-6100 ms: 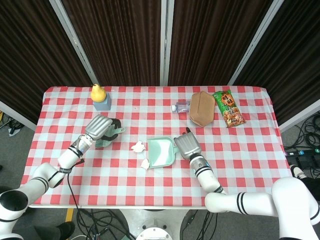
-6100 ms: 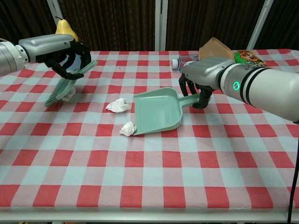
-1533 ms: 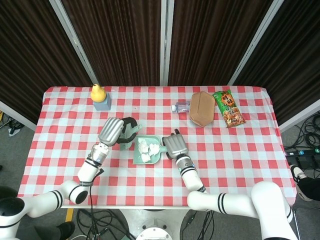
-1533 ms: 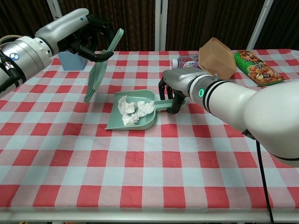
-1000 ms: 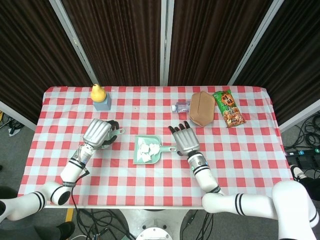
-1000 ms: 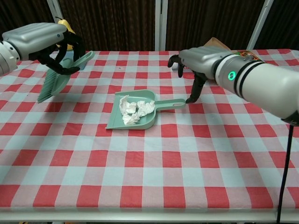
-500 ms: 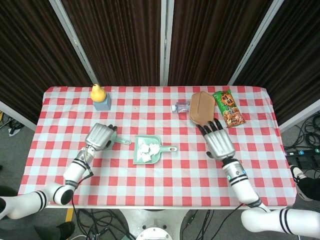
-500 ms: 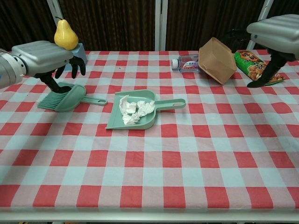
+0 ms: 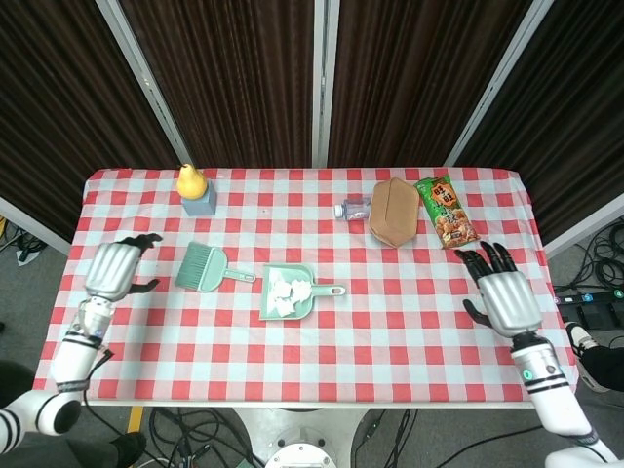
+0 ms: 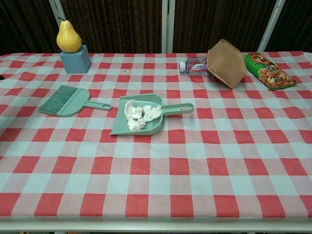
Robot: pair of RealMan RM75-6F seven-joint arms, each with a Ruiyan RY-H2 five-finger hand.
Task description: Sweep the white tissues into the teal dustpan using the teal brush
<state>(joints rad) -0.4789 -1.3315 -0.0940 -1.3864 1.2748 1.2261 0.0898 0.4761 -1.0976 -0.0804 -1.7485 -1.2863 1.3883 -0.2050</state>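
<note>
The teal dustpan [image 9: 290,293] [image 10: 141,115] lies flat near the table's middle, its handle pointing right. White tissues [image 9: 286,289] [image 10: 139,113] are crumpled inside it. The teal brush [image 9: 207,268] [image 10: 68,102] lies flat on the cloth left of the dustpan, bristles to the left. My left hand [image 9: 112,269] hovers at the table's left edge, fingers apart, holding nothing. My right hand [image 9: 504,294] hovers just inside the table's right edge, fingers spread and empty. Neither hand shows in the chest view.
A yellow pear [image 9: 191,178] [image 10: 68,36] stands on a blue block [image 10: 75,59] at the back left. A water bottle [image 10: 194,67], a tilted brown box [image 9: 394,211] [image 10: 226,56] and a green snack bag [image 9: 446,210] [image 10: 265,65] lie at the back right.
My left hand let go of the brush and drew back to the left edge. My right hand pulled away toward the right edge. The brush and dustpan stayed still.
</note>
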